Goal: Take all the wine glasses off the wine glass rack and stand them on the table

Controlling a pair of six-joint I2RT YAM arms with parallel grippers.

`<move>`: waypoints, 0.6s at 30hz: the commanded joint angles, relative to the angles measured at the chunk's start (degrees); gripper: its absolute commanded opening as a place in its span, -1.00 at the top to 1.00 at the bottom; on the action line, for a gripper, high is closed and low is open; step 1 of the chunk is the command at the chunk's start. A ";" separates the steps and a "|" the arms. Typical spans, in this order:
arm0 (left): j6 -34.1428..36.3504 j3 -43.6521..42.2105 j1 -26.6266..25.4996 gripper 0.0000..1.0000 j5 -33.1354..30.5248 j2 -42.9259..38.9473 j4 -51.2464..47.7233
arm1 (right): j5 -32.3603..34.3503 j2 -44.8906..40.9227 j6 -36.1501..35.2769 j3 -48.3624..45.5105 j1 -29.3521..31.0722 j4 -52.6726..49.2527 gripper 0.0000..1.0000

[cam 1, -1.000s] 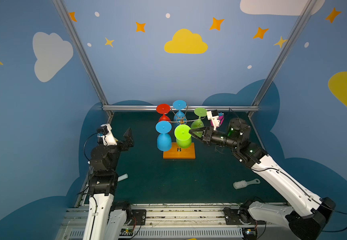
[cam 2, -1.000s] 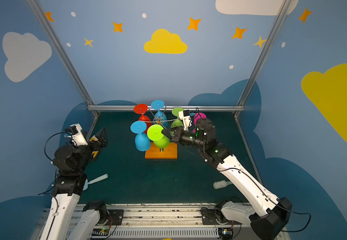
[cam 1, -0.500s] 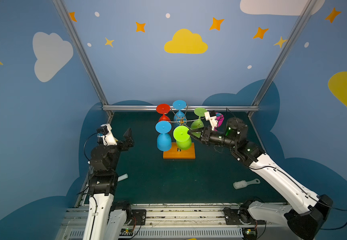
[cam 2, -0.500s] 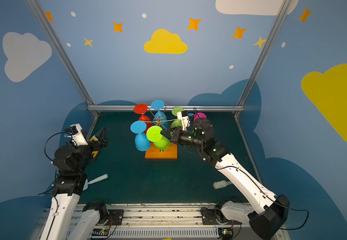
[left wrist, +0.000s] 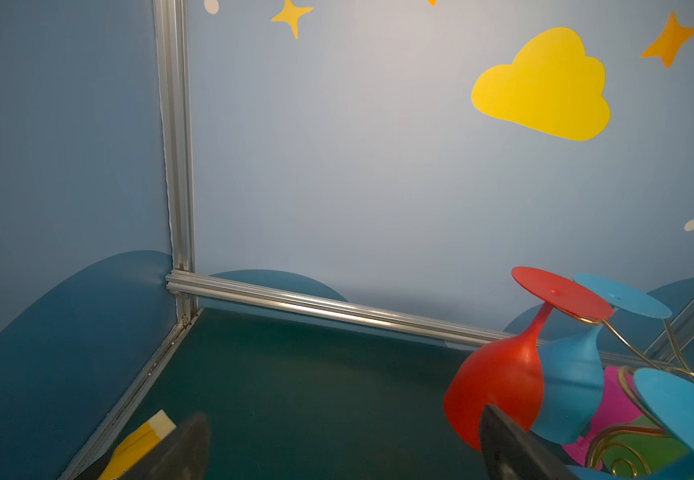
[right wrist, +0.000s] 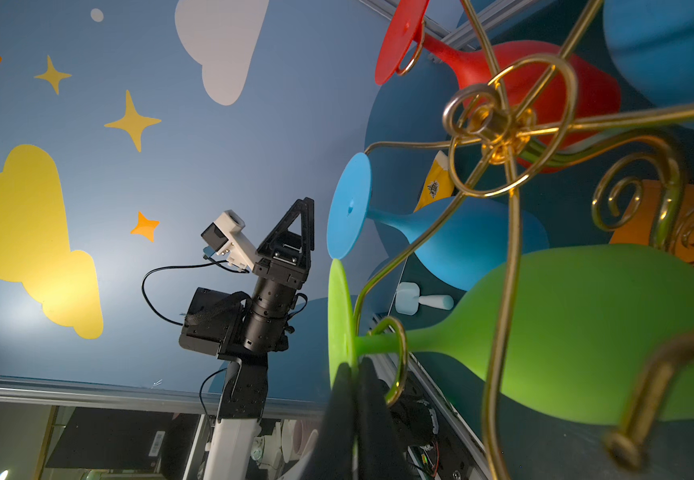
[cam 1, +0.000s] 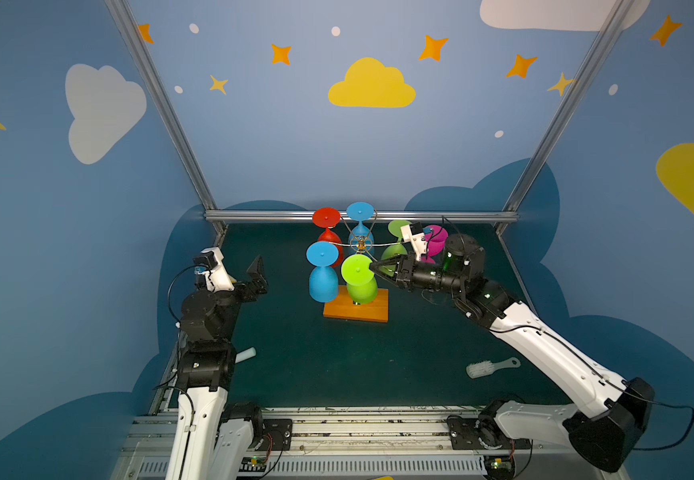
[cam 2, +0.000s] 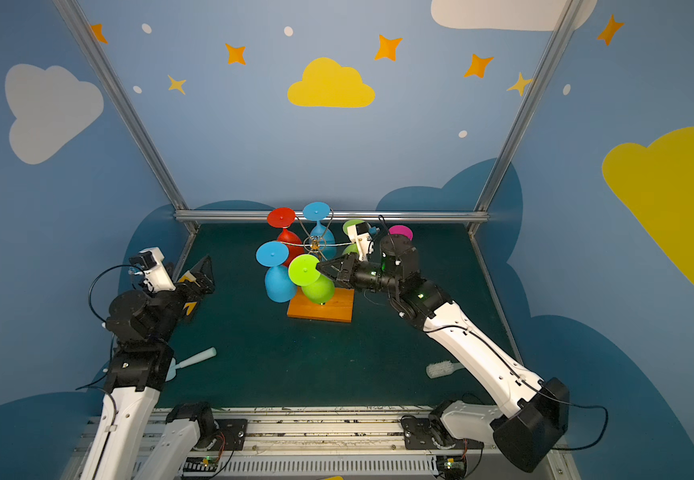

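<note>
Seemingly matte green wine glass [right wrist: 586, 332], spiral gold-wire rack [right wrist: 491, 121].

One wine glass rack [cam 1: 355, 311], six wine glasses: one red glass [cam 1: 326, 217], two blue glasses [cam 1: 323, 254] [cam 1: 360, 211], two green glasses [cam 1: 358, 269] [cam 1: 396, 227], one magenta glass [cam 1: 440, 243], one white brush [cam 1: 482, 368] at 4 o'clock, one pale scoop [cam 2: 196, 358] at 8 o'clock, two robot arms [cam 1: 208, 316] [cam 1: 544, 353]

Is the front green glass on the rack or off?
On. The front green glass hangs with stem in a rack loop; right gripper shut on its foot.
</note>
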 commanded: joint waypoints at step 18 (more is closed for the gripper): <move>-0.48 1.05 0.25 -0.99 0.22 -0.39 0.75 | 2.24 -4.64 -2.82 0.97 0.55 -2.66 1.00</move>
